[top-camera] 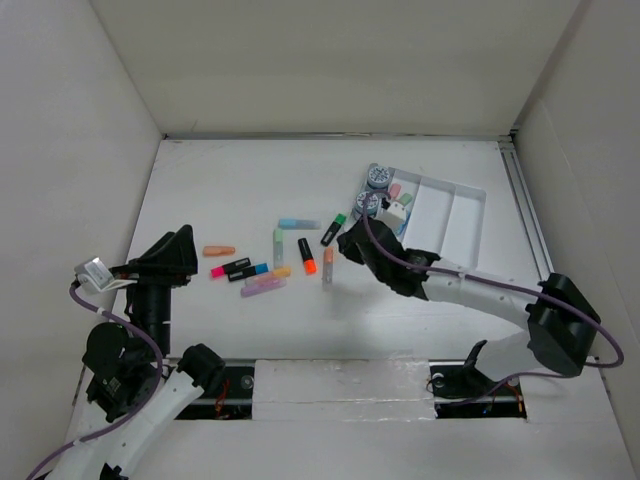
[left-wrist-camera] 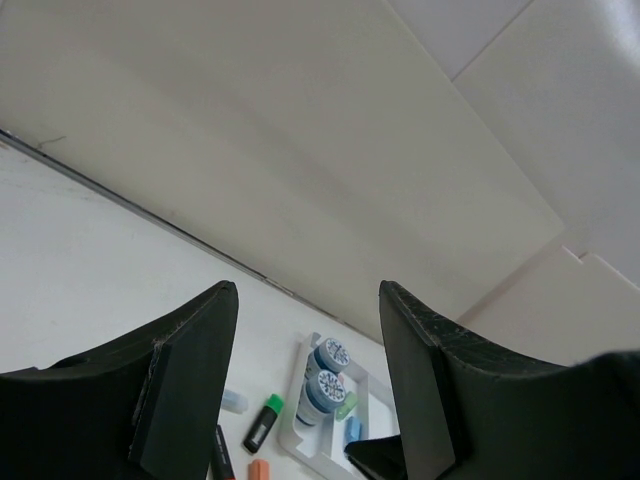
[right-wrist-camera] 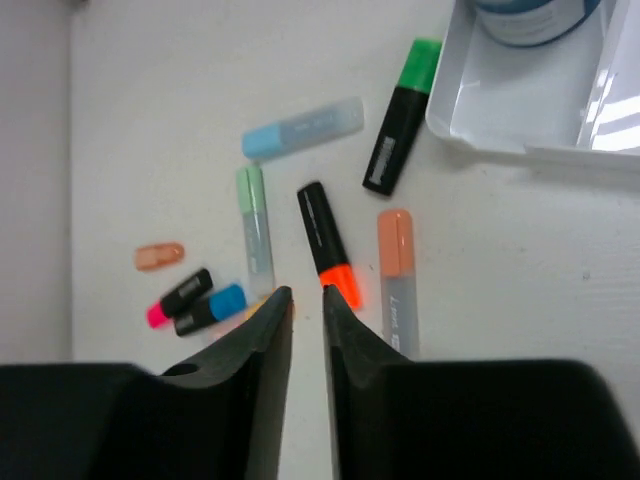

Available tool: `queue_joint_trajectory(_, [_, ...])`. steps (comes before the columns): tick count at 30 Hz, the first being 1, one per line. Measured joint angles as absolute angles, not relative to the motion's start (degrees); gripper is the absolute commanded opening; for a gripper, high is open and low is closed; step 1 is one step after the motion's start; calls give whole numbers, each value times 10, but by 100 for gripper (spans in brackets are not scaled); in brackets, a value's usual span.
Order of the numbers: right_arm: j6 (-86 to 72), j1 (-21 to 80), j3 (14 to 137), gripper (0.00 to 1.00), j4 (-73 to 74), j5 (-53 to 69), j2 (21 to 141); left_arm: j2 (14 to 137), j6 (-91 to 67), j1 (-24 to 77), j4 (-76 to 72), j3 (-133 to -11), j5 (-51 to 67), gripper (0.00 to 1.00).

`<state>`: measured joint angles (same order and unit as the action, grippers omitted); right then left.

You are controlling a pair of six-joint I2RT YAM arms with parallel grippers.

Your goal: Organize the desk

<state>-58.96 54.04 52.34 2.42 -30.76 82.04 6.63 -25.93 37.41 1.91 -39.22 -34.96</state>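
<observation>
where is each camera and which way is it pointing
Top external: above and behind the bases, looking down on the desk; left arm and right arm show.
Left wrist: low, facing the far wall; its open end effector shows.
Right wrist: looking down on highlighters; its narrowly parted fingers show.
Shared: green-capped highlighter beside the tray, in all three.

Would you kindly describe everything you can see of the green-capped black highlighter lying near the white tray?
The green-capped highlighter has a black, plastic-looking barrel and a bright green cap, which is on. It lies flat and diagonal on the desk, with its cap end just beside the corner of the tray, clear of the blue highlighter.
</observation>
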Motion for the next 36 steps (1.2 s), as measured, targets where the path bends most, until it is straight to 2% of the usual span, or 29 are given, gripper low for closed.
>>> queue_joint_trajectory(1, [-587,531,519,40,16,-300,810,66,-259,374,19,-392,-349,55])
queue_joint_trajectory(4, [-580,522,523,55,13,-286,827,66,-259,374,19,-392,-349,55])
queue_joint_trajectory(7, [-579,539,547,59,33,-289,895,66,-259,374,19,-392,-349,55])
queue_joint_trajectory(11, [-583,576,569,59,69,-301,979,66,-258,374,19,-392,-349,55])
queue_joint_trajectory(15, [-587,591,570,59,90,-307,1010,66,-258,374,19,-392,-349,55])
queue_joint_trajectory(18, [-589,590,587,58,106,-322,1028,66,-258,374,19,-392,-347,55])
queue_joint_trajectory(24, [-589,589,640,48,130,-354,1073,66,-258,374,19,-391,-346,55])
queue_joint_trajectory(27, [-590,590,660,38,148,-371,1089,66,-257,374,19,-391,-346,55])
queue_joint_trajectory(31, [-594,590,665,17,160,-387,1093,66,-257,374,19,-391,-346,55])
queue_joint_trajectory(36, [-599,590,642,14,155,-384,1074,65,-255,374,18,-391,-347,55])
